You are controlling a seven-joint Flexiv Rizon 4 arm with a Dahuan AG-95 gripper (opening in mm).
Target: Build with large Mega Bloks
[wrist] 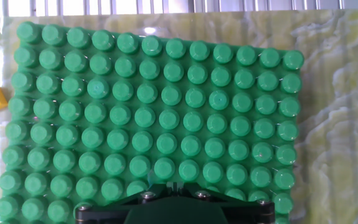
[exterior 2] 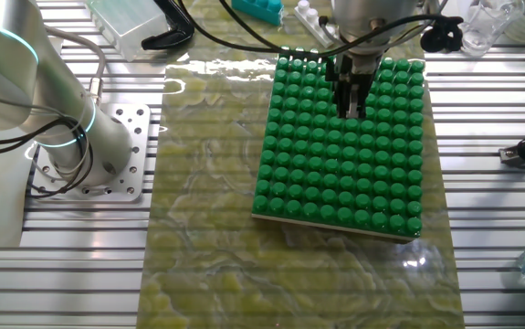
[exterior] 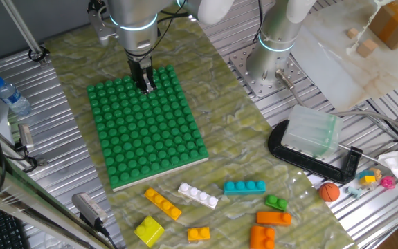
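The green studded baseplate (exterior: 147, 128) lies on the marbled mat and carries no bricks. My gripper (exterior: 145, 84) hangs over its far middle, fingertips well above the studs, jaws together and holding nothing; it also shows in the other fixed view (exterior 2: 351, 102) and at the bottom of the hand view (wrist: 171, 186). Loose Mega Bloks lie in front of the plate: a long yellow one (exterior: 163, 203), a white one (exterior: 198, 195), a teal one (exterior: 244, 187), a small green one (exterior: 276, 203), orange ones (exterior: 273, 218) and a yellow block (exterior: 149, 230).
A small orange ball (exterior: 329, 191) lies right of the bricks. A black clamp with a clear box (exterior: 313, 135) sits to the right. A second arm's base (exterior: 276, 52) stands behind. A water bottle (exterior: 10, 95) lies at the left.
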